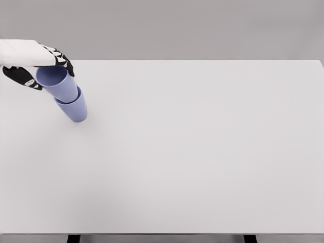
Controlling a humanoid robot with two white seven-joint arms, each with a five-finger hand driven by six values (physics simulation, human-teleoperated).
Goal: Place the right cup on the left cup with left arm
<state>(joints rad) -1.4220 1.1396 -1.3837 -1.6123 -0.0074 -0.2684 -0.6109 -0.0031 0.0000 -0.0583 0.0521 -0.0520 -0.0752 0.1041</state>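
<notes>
nearest you is the white table (192, 167), its front edge low in the head view with two dark legs (74, 238) just showing beneath it. most of the top between that edge and the cups is bare.

look to the far left of the table and you find the two blue cups, one set inside the other. the lower cup (75, 109) rests with its base on the table and its mouth up. the upper cup (61, 83) sits in that mouth, so only its upper part shows above the lower rim. both open ends point up and a little toward the left and far side; the stack's long axis is not plumb in this view but leans from the base at lower right up to the open rim at upper left. you can see into the upper cup's open mouth.

just behind and over that rim is your left hand (38, 68), its white arm coming in from the left edge. the dark fingers (63, 59) curl round the far side of the upper cup's rim and the thumb (23, 77) lies against its near left side, so the hand is clamped on the upper cup. the hand touches nothing else.
</notes>
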